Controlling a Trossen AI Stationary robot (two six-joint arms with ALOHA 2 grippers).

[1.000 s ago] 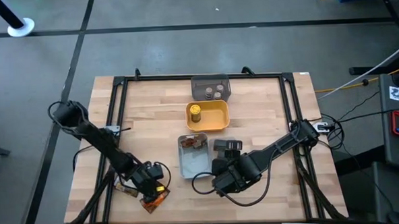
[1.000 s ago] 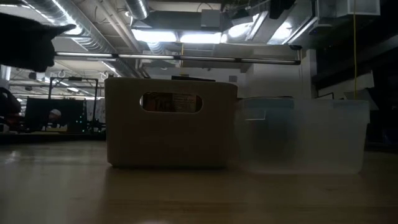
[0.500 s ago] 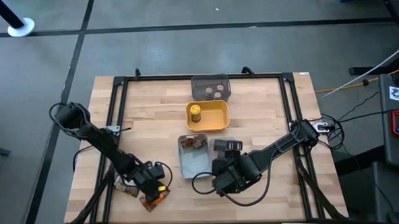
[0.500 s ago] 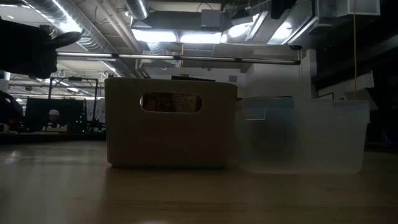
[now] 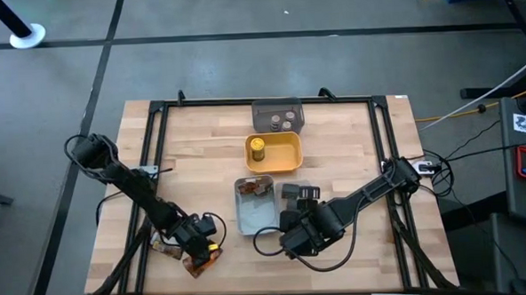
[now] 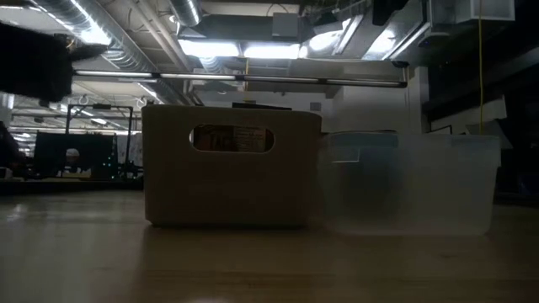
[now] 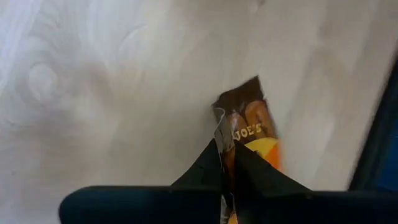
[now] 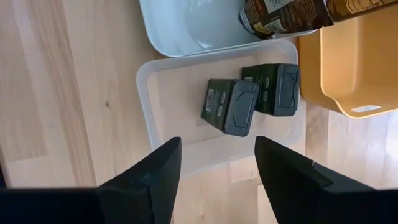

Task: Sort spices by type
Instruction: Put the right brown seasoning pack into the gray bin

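A brown and orange foil packet [image 7: 249, 124] lies on the wood near the table's near left corner, with my left gripper [image 5: 196, 246] shut on it. A second brown packet [image 5: 167, 251] lies just to its left. My right gripper [image 8: 214, 180] hangs open over the near middle of the table, above a clear tray [image 8: 158, 81] that holds two dark grey cube boxes [image 8: 229, 106]. More brown packets [image 5: 256, 187] lie in the pale-blue tray [image 5: 248, 217]. My left gripper pinches a raised silvery edge of the packet [image 7: 221, 134] between its two fingertips, at the packet's near end. The fingers slant down at it from above. The packet's far end [image 7: 245, 96] rests flat on the table.
A yellow tray [image 5: 286, 160] with a yellow-lidded jar [image 5: 257, 148] stands at the table's middle. Behind it a grey tray [image 5: 277, 107] holds three small round jars. A black frame rail [image 5: 146, 215] runs along the left side. The low view shows a yellow tray [image 6: 232, 181] and a clear tray [image 6: 408, 185].
My left gripper has shut on the brown and orange packet while staying in place. The packet has stayed on the table. My right arm has kept still.
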